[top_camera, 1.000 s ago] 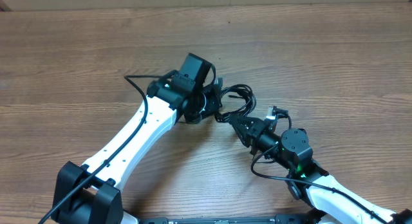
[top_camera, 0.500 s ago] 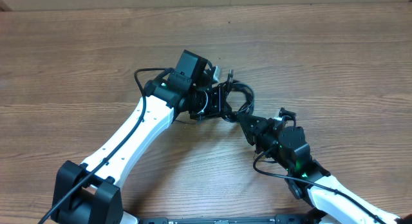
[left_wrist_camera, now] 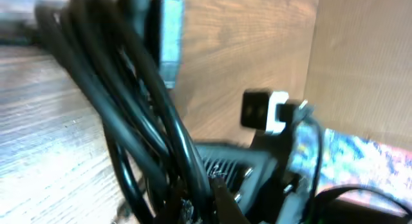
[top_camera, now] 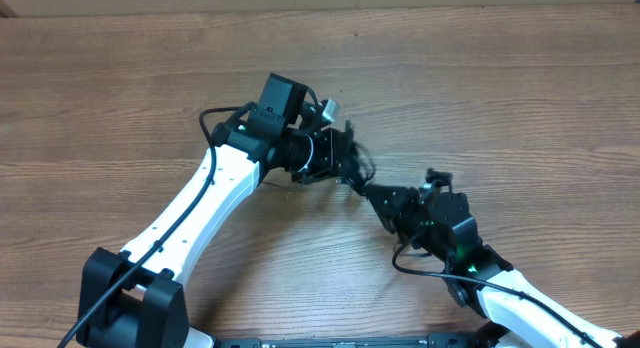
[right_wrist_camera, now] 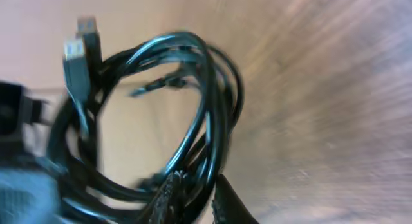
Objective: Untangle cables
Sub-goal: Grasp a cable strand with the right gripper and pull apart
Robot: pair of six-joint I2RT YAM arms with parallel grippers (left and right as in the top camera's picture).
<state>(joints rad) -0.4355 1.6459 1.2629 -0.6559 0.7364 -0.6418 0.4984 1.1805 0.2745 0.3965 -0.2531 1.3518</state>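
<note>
The cables (top_camera: pixel 355 158) are a small bunch of thin black cords held off the table between my two grippers. My left gripper (top_camera: pixel 340 166) is shut on the bunch from the left. In the left wrist view the cords (left_wrist_camera: pixel 148 121) run down between its fingertips (left_wrist_camera: pixel 219 201), and a silvery plug (left_wrist_camera: pixel 168 37) sticks up. My right gripper (top_camera: pixel 368 191) is opening at the bunch from the lower right. In the right wrist view the cords form a loop (right_wrist_camera: pixel 212 108) with two plug ends (right_wrist_camera: pixel 76 51) at the top left. Both wrist views are blurred.
A silvery part pokes out on the left wrist camera. The wooden table (top_camera: pixel 520 98) lies all around. The left arm's own black wire (top_camera: pixel 212 138) loops out to the left of its wrist.
My left gripper has moved a little right and slightly up with the cables. The wide loop has pulled into a tight bunch. My right gripper has moved down a little.
</note>
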